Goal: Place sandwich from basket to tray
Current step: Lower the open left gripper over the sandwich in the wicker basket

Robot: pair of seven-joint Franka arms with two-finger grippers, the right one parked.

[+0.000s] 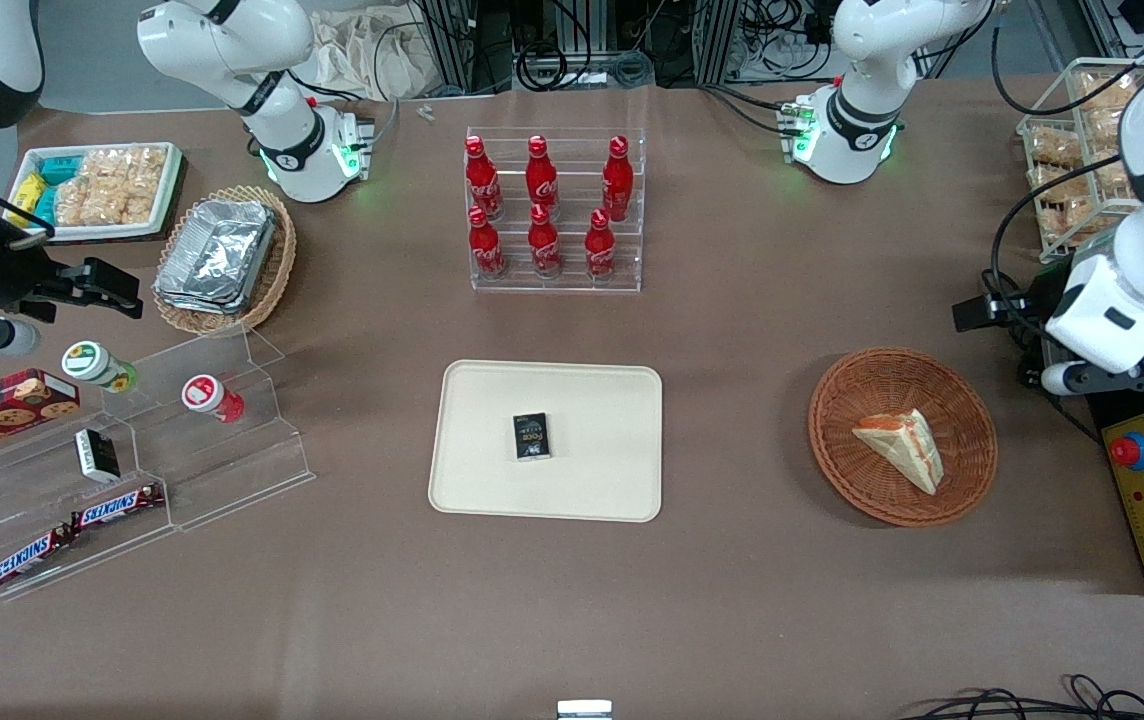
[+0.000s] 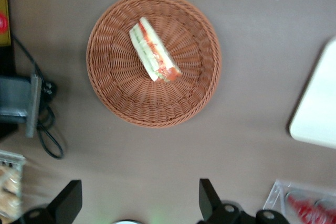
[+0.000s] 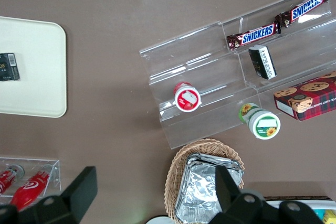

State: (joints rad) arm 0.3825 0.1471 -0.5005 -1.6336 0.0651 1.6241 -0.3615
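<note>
The sandwich [image 1: 900, 447] lay in the round reddish-brown basket [image 1: 837, 430], a white wedge resting on its side with its orange-red and pale filling layers showing along the cut edge. The basket sat on the brown worktop [image 1: 732, 600] toward the working arm's end, well apart from the cream tray [image 1: 592, 400], which lay flat near the middle of the worktop. A small black box [image 1: 531, 437] rested on the tray, roughly at its centre. The claw [image 2: 137, 203] hung above the worktop, apart from the basket and touching nothing; in the left wrist view its two dark fingers [image 2: 67, 199] stood spread wide, with bare brown worktop between them and nothing in their hold. In that same view the sandwich [image 2: 154, 51] sat a little off the basket's [image 2: 152, 111] centre, and an edge of the tray [image 2: 317, 114] showed to one side. Farther from the front camera than the tray, a clear rack [image 1: 556, 280] held six red bottles [image 1: 543, 245] in two rows.
</note>
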